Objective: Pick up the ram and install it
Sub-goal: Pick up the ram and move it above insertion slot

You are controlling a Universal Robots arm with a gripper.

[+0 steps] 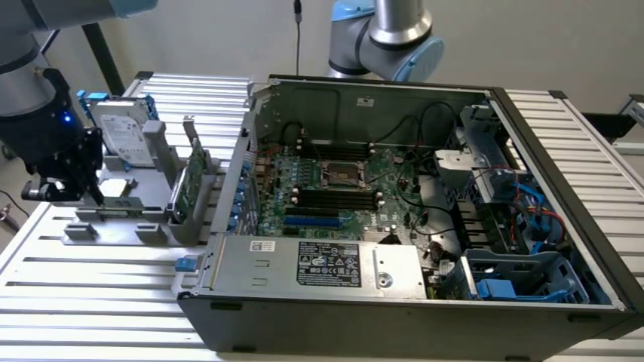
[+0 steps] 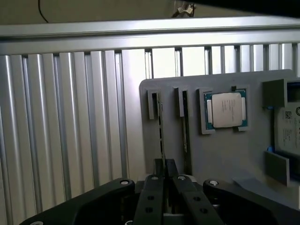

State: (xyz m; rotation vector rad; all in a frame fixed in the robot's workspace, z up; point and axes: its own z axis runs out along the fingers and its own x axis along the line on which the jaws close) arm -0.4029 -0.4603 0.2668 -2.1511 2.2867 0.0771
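Black matte pincer (image 2: 165, 163) pinches the thin, flat ram (image 2: 160, 123) lifted out of its grey slotted holder (image 2: 220, 154).

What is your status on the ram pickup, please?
Gripper shut on long thin green ram stick. Stick on edge above grey plastic holder slot, already lifted. Neighbouring card alongside, apart.

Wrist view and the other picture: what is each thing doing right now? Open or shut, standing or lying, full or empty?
gripper: shut on the ram.
ram: held on edge above the gray holder.
processor chip: lying flat in its holder pocket.
expansion card: upright in the holder.
hard drive: standing in the holder.
computer case: lying on its side, open.
memory slots: empty.
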